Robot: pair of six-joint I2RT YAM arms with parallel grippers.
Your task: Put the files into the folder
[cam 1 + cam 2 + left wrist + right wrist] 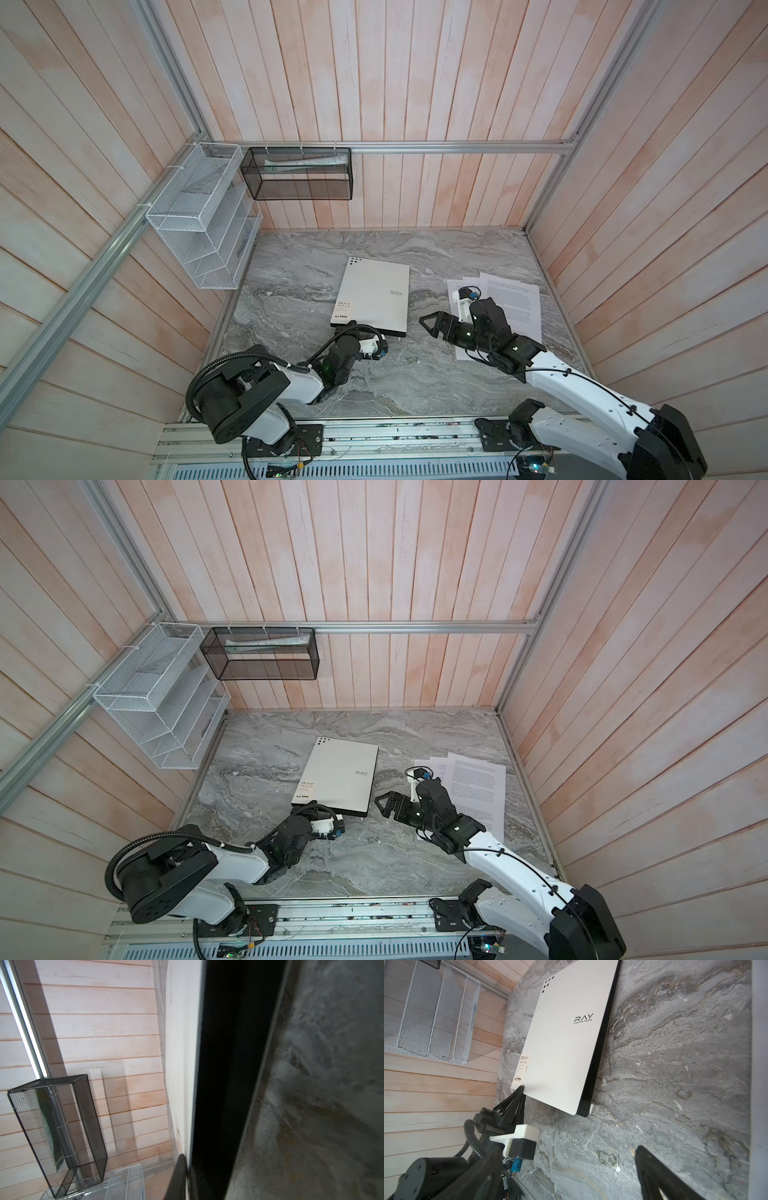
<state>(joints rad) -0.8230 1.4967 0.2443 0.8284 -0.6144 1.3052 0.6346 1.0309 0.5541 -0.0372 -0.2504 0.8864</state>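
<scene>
The folder is laid on the table, files at its right. The left gripper, clamped on its near edge, is shown most clearly by the right wrist view; the right gripper is spread wide, empty.

I see the grey marbled table carrying two things: the folder lies near the middle, light cover up, and the files lie to its right, apart from it, in a loosely fanned, overlapping pile.
</scene>
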